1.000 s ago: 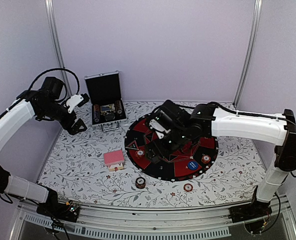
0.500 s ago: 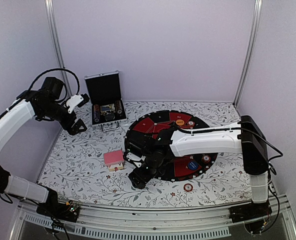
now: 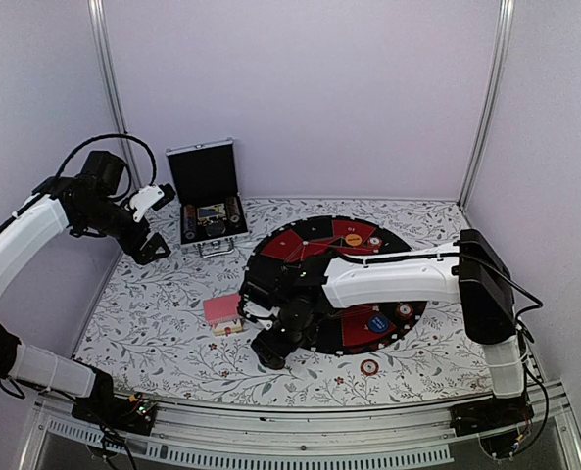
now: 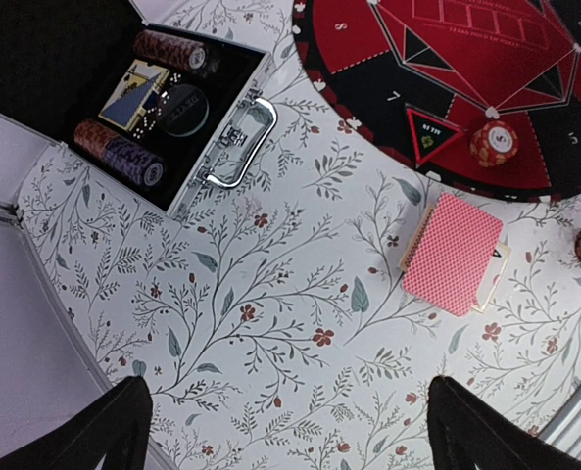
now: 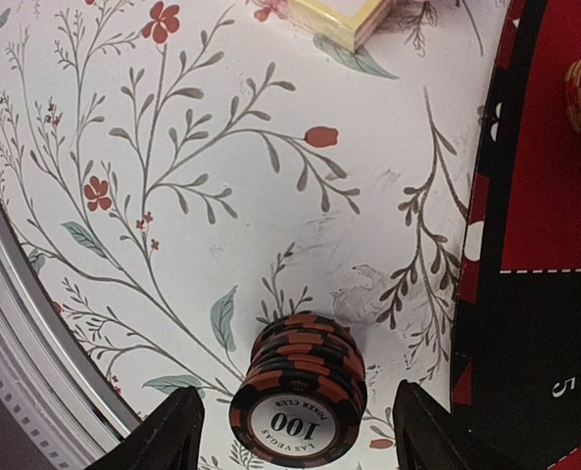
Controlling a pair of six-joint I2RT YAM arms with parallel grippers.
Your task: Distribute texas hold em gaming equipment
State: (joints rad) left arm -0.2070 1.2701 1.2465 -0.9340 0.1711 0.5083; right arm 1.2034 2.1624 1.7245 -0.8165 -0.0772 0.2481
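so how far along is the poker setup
Partway. Done: the orange button, blue button and a few chips lie on the round mat. In hand: the right fingers sit either side of a chip stack on the table, not closed yet. Left: the card box lies beside the mat, more chips sit in the case, and the left fingers hang open, empty.

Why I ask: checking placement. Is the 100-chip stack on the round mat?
No, the chip stack sits on floral cloth beside the mat.
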